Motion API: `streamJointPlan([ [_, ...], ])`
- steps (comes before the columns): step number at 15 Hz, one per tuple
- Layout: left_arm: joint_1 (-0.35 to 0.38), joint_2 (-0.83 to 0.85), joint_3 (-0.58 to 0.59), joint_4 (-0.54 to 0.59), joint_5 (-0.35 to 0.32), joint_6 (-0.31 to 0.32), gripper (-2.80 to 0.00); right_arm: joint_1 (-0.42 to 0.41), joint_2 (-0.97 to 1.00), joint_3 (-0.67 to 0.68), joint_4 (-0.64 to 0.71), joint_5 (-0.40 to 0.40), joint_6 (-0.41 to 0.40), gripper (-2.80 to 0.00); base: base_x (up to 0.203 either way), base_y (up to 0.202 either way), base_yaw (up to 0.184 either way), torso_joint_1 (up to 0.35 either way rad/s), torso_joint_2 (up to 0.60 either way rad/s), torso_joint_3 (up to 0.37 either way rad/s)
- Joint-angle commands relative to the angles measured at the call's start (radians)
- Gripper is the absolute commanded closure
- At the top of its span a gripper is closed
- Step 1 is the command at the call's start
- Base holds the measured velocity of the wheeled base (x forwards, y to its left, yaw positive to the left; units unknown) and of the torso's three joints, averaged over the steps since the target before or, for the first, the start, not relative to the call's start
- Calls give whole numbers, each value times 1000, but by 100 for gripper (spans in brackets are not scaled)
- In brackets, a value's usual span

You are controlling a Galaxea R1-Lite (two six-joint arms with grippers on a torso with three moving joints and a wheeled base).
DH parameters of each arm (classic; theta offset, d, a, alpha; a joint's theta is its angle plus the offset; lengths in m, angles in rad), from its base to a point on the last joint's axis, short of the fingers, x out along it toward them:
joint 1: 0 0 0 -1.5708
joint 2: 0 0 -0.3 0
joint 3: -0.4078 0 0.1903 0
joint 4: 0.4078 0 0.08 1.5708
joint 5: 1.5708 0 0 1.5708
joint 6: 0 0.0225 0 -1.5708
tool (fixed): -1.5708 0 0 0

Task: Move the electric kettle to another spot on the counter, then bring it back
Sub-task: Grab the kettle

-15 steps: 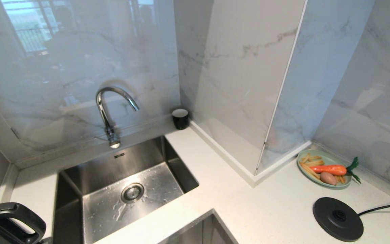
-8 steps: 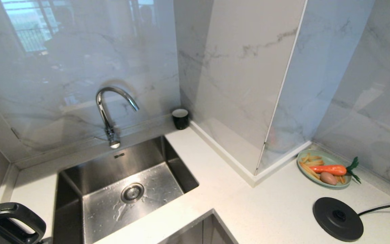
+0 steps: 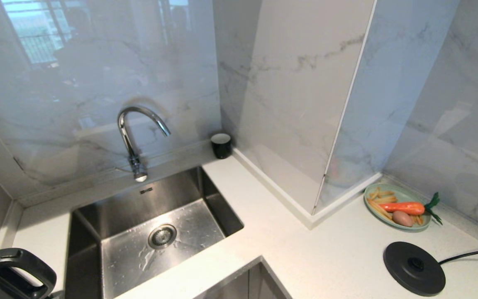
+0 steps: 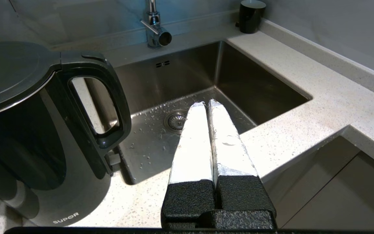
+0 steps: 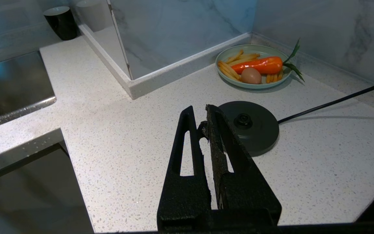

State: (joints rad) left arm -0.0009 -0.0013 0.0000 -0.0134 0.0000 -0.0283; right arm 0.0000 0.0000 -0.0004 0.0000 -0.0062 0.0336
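White speckled counter point(image 3: 305, 257) | electric kettle point(image 4: 28, 130) left of sink point(image 3: 156, 232), glossy, rigid, likely heavy: take loop handle point(image 4: 109, 107) | left gripper point(image 4: 206, 104), right gripper point(image 5: 200, 112) fingers pressed together, empty

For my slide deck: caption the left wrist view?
Shut left gripper hovers above the sink, beside the electric kettle on the counter.
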Motion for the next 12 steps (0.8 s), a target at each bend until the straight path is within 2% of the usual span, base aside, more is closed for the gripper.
streamJointPlan([
  [1,-1,1,2,0,0,0,0,0,2,0,0,0,0,0,0,0,0,0,0,0],
  [7,0,1,2,0,0,0,0,0,2,0,0,0,0,0,0,0,0,0,0,0],
  [12,-1,1,2,0,0,0,0,0,2,0,0,0,0,0,-172,0,-1,1,3,8],
])
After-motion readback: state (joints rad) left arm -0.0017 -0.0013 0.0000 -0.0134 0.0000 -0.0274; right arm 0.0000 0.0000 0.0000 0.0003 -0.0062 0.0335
